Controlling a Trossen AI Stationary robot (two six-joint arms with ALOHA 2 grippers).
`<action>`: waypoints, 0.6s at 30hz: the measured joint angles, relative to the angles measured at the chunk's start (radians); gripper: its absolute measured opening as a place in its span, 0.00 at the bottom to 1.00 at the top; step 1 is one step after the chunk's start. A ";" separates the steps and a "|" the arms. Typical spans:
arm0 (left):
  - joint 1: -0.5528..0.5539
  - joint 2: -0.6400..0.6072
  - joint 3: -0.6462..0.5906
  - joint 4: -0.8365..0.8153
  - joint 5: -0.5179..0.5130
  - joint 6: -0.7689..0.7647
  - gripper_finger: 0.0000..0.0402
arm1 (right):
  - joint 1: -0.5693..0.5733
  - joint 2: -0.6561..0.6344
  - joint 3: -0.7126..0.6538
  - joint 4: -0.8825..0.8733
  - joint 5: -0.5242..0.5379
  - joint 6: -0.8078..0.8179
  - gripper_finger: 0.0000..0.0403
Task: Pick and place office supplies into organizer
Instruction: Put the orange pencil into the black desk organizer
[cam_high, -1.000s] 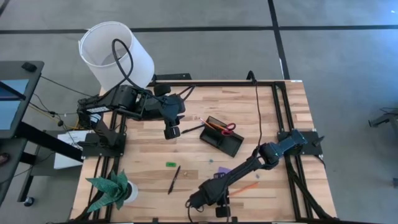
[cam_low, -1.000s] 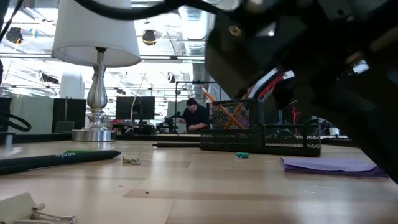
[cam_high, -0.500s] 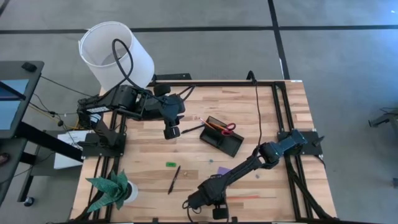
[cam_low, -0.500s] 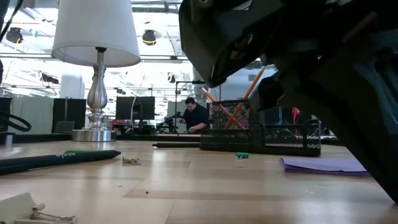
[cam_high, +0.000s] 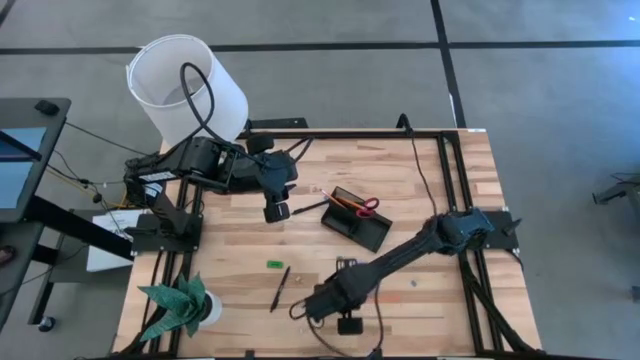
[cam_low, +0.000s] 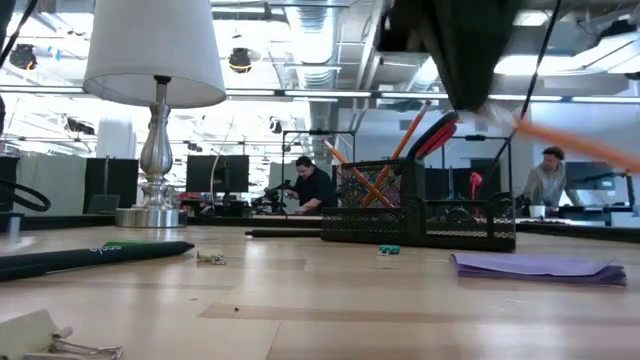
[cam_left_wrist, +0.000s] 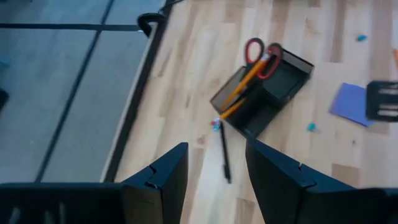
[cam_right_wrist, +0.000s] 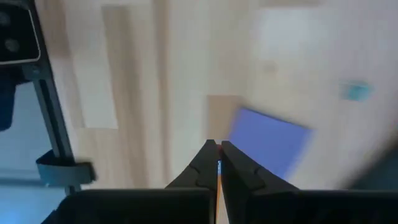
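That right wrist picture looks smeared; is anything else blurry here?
Right wrist view: the purple pad and table are smeared, while the right hand stays crisp. Low view: an orange pencil streaks. High view: sharp.

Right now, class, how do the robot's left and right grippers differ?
The left gripper is open and empty; the right gripper is shut on an orange pencil. The left gripper hangs high over the table; the right gripper is closer to it. Both are dark two-finger grippers.
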 joint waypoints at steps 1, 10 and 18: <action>0.000 0.000 0.000 0.000 -0.016 0.004 0.39 | -0.005 -0.026 0.000 -0.017 0.021 0.000 0.00; 0.011 -0.024 0.019 -0.006 -0.178 0.021 0.39 | -0.048 -0.304 0.001 -0.063 0.243 0.002 0.00; 0.024 -0.153 0.057 0.001 -0.282 -0.093 0.39 | -0.085 -0.562 0.002 0.150 0.585 -0.166 0.00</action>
